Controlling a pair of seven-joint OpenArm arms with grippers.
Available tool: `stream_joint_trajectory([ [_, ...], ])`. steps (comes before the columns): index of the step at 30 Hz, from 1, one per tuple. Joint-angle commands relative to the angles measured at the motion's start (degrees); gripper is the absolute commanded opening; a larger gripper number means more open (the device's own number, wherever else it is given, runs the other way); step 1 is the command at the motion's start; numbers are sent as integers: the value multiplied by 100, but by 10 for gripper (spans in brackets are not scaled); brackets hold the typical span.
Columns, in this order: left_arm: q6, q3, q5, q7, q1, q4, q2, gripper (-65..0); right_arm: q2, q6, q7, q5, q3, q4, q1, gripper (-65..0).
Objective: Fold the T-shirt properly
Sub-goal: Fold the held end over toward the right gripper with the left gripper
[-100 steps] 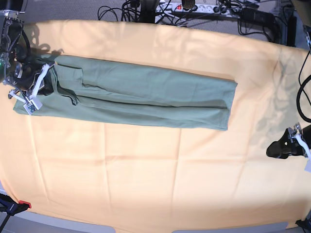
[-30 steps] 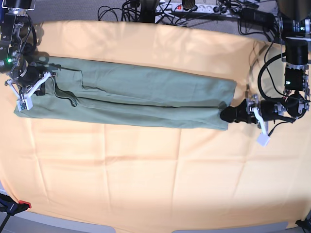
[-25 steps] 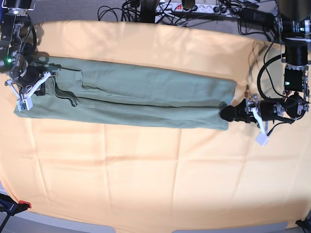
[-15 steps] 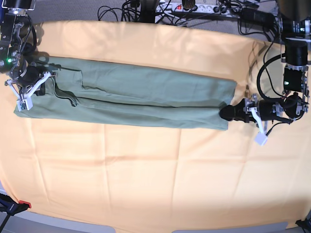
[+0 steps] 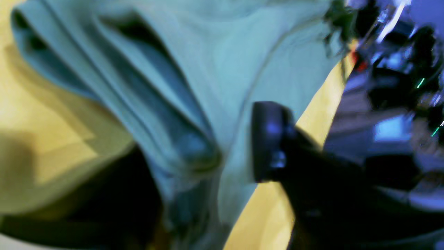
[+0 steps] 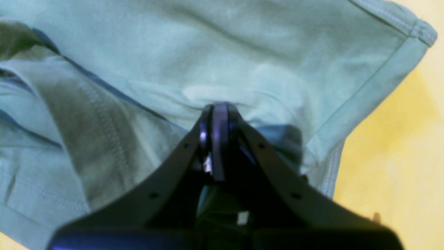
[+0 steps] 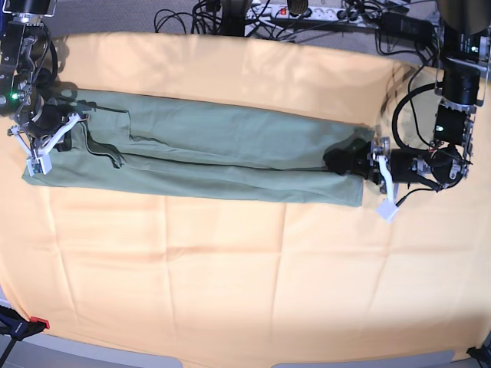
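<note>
My right hand [image 7: 47, 130] sits at the left end of the T-shirt [image 7: 207, 153], tips pinched tight together on a bunch of the green knit, close by the counter's left edge. The shirt lies as a long folded strip across the orange-yellow cloth [image 7: 245, 284], toward the counter's far side, stretching from left to right. My left hand [image 7: 341, 162] is over the shirt's right end, one dark finger [image 5: 269, 140] pressed on the fabric; I cannot tell whether its jaws have actually closed on it.
</note>
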Motion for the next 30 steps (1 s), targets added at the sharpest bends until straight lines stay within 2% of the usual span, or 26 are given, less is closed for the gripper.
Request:
stream_joint_trajectory([
  [1,-37,-17,-56,13,-125,48,-96,-532,96,7,-15,-28,31,35,46,-650],
  [3,-83,-39,-56,13,-125,48,-94,-614,96,7,-15,-28,31,35,46,-650],
  [5,-79,-39,-56,13,-125,48,-96,-646,96,7,-15,-31,31,35,46,-650],
  [13,-81,-39,-56,13,-125,48,-96,-649,96,11,-15,-33,31,35,46,-650],
  [15,-81,-39,-56,11,-122,48,-94,-596,96,20,-17,-46,31,35,46,-650],
  [17,-81,-39,-55,-66,-122,48,-94,-502,96,125,-15,-44,31,33,46,-650],
  [19,-66,-39,343,-345,-120,46,-92,-398,96,232,-17,-46,31,35,46,-650],
  [21,254,-39,678,-603,-122,46,-94,-328,96,240,-17,-46,31,35,46,-650],
  [23,428,-39,813,-756,-120,46,-94,-310,96,240,-17,-46,31,35,46,-650],
  [28,420,-39,817,-750,-120,46,-92,-313,96,240,-17,-46,31,35,46,-650],
  [30,422,-39,833,-750,-120,46,-92,-339,96,240,-17,-46,31,35,46,-650],
])
